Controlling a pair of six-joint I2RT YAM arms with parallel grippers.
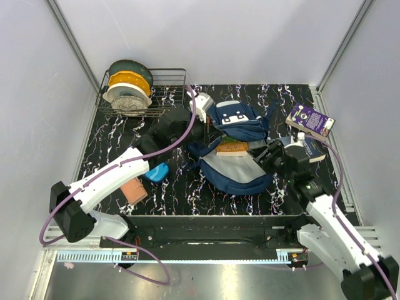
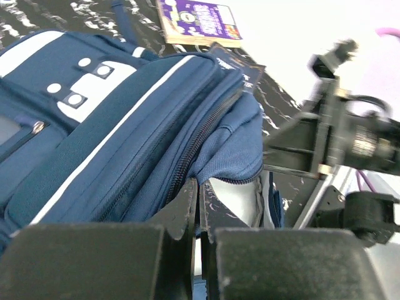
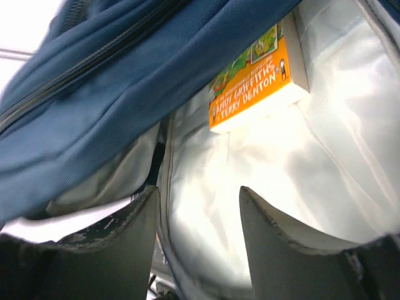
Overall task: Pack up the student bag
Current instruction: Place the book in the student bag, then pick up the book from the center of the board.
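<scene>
The student bag (image 1: 240, 169) lies open in the middle of the table, navy with a grey lining (image 3: 269, 156). My left gripper (image 2: 199, 185) is shut on the edge of its upper flap by the zip, holding the flap raised. An orange book (image 1: 232, 147) lies inside the bag, also seen as the orange book (image 3: 259, 75) in the right wrist view. My right gripper (image 3: 197, 194) is at the bag's mouth from the right, jaws apart over the lining with nothing between them.
A purple book (image 1: 310, 120) and a dark book (image 1: 312, 149) lie right of the bag. A wire dish rack with plates and bowls stands at the back left. A bright blue pouch (image 1: 157, 172) and a terracotta block (image 1: 134, 190) lie under the left arm.
</scene>
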